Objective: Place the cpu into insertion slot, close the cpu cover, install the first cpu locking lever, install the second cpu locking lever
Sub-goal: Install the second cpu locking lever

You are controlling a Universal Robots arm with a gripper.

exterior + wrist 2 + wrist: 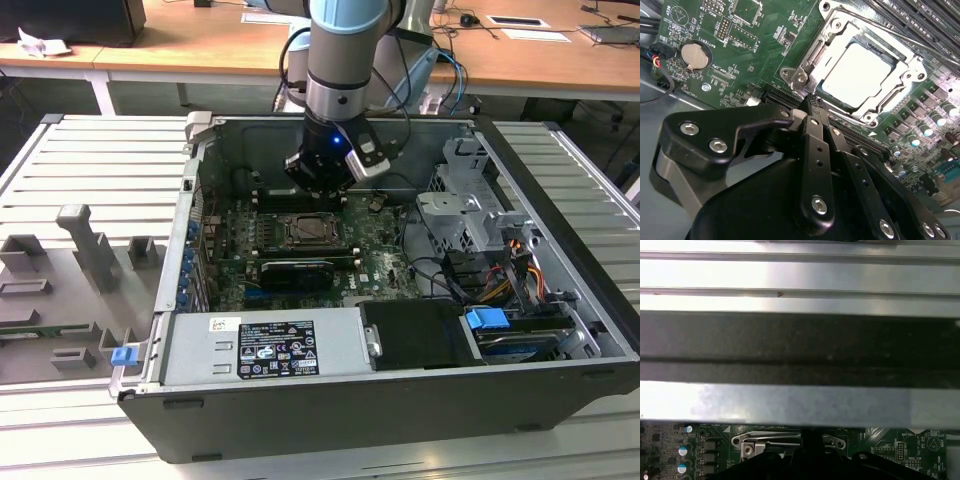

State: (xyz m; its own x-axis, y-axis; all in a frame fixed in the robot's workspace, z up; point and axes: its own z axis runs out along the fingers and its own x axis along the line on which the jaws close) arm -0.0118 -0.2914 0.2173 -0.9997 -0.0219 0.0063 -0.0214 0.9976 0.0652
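Fingers (816, 131) of the gripper (812, 107) are pressed together, with nothing held between them, and their tips stand at the edge of the cpu cover (840, 42), close to one corner of it. In the second wrist view the cpu (857, 75) lies flat inside the insertion slot (881, 102), and its pale metal top shows through the large square opening of the cover. The cover is down over the chip, with its silver frame around the four sides. A thin metal lever (915, 41) runs along the far side of the frame, beside the long black memory slots (920, 17). Green circuit board (755, 55) surrounds the socket, and a round coin battery (694, 55) sits on it well apart from the socket.

In the exterior view the gripper (322, 190) hangs down inside the open computer case (560, 330), just above the far edge of the socket (308, 232) in the middle of the board. A grey power supply box (265, 345) lies along the near side of the case, and a grey drive cage (465, 205) stands on the exterior view's right.

In the first wrist view a silver corner of the cover (752, 447) and the green board (905, 447) are seen under a wide grey metal wall (800, 340) of the case.
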